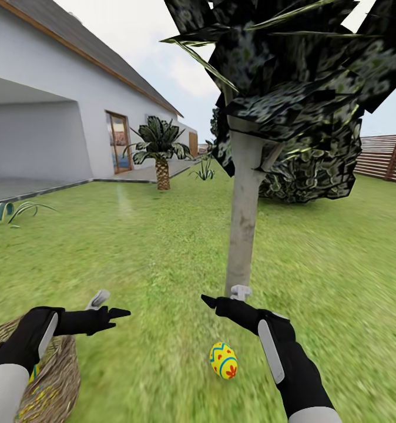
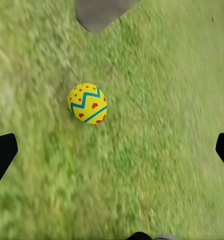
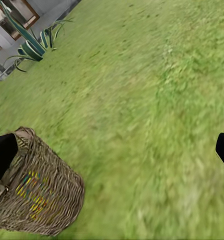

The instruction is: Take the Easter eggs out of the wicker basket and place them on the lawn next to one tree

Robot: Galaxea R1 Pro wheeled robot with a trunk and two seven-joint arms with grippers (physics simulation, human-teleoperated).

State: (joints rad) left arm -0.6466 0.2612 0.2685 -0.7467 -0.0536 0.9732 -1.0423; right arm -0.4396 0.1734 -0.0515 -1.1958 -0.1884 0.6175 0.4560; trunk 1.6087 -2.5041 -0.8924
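Note:
One yellow Easter egg [image 1: 223,360] with red dots and blue zigzags lies on the lawn [image 1: 151,247] just in front of the pale grey trunk of the tree [image 1: 244,223]. The same egg [image 2: 87,103] lies on grass below my open left gripper [image 2: 112,155], near the trunk base [image 2: 99,12]. The wicker basket [image 1: 54,382] stands at the near left, partly under my left arm; yellow and blue-green patches show in it [image 3: 34,192]. My left gripper [image 1: 108,305] and right gripper [image 1: 223,295] hover open and empty above the grass. The right gripper [image 3: 112,150] faces the grass beside the basket.
A white house [image 1: 57,106] stands at the left, with a short palm [image 1: 161,153] by its patio. A spiky plant [image 3: 34,42] grows near the paving. A dark shrub [image 1: 309,176] and a brown slatted fence [image 1: 386,155] lie beyond the tree.

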